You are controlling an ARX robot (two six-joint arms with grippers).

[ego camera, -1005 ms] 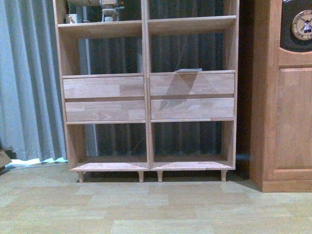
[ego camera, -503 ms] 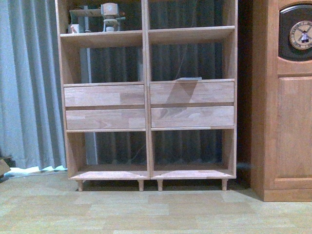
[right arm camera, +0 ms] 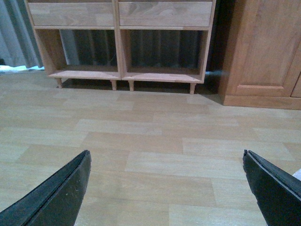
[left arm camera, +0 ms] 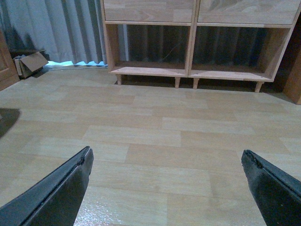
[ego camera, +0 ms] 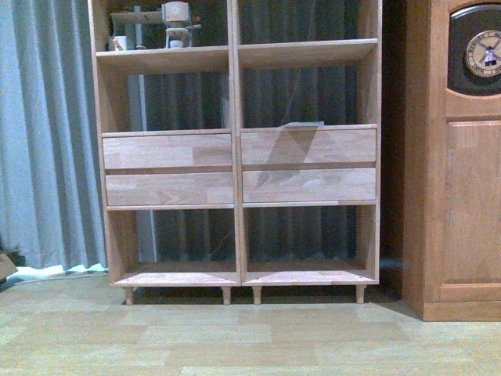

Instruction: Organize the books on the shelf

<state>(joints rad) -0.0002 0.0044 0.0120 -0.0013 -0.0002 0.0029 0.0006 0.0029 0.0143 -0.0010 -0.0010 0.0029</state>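
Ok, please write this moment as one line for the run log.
left gripper: open, empty | right gripper: open, empty | shelf: ahead | books: none clearly seen

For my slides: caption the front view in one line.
Light-wood shelf with four drawer fronts stands beside a darker clock cabinet, grey curtain behind.

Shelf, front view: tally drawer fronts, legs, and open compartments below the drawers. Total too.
On the shelf:
Drawer fronts: 4
Legs: 4
Open compartments below the drawers: 2
Total: 10
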